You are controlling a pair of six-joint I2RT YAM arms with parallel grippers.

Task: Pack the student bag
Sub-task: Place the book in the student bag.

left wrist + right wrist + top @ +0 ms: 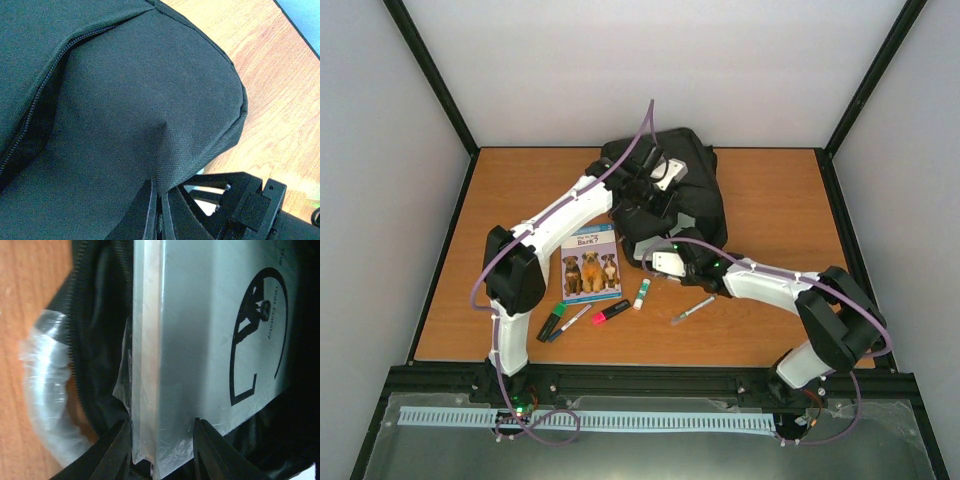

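Note:
The student bag (680,185), a large black backpack, lies at the back middle of the table. My left gripper (652,180) is over it and, in the left wrist view, is shut (161,207) on a pinched fold of the bag's fabric (130,100), next to an open zip (35,105). My right gripper (644,247) is at the bag's near end. In the right wrist view it is partly open around the corner of a grey shrink-wrapped book (210,330) with a black round logo. The book sits inside the bag's zipped opening (100,330).
On the table in front of the bag lie a book with dogs on its cover (591,263), a green marker (552,321), a pen (571,322), a red highlighter (610,312), a white stick (642,293) and a grey pen (693,309). A translucent plastic piece (45,395) lies beside the opening.

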